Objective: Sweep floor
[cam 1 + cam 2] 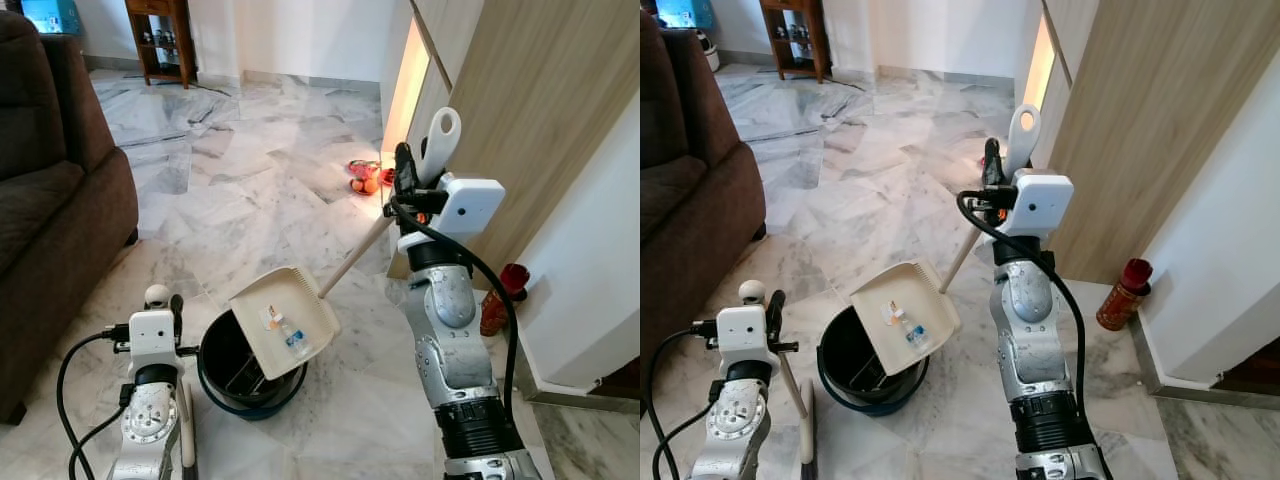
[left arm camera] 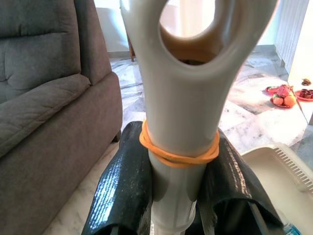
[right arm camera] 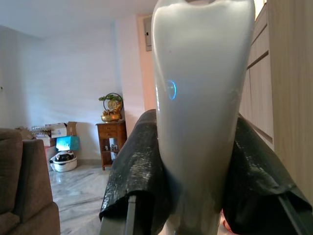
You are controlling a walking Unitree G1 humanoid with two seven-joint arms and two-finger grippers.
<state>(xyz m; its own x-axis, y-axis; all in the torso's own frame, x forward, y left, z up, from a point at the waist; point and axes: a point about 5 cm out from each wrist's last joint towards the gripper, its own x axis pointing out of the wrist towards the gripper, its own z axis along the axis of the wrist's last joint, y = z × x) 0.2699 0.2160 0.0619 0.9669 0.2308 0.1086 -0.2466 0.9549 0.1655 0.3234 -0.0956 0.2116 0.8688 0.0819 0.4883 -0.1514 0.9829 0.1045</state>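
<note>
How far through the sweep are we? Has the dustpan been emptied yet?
Done: litter is gathered in the dustpan. In hand: the right gripper holds the dustpan's handle, tilting the pan over the dark bin, but scraps sit in it, so it is not emptied. The left gripper holds the broom handle upright. Left: tip the scraps into the bin.

I see a white marble floor (image 1: 250,190), a brown sofa (image 1: 50,200) on my left, wood cabinet panels (image 1: 530,110), white walls (image 1: 300,35).
</note>
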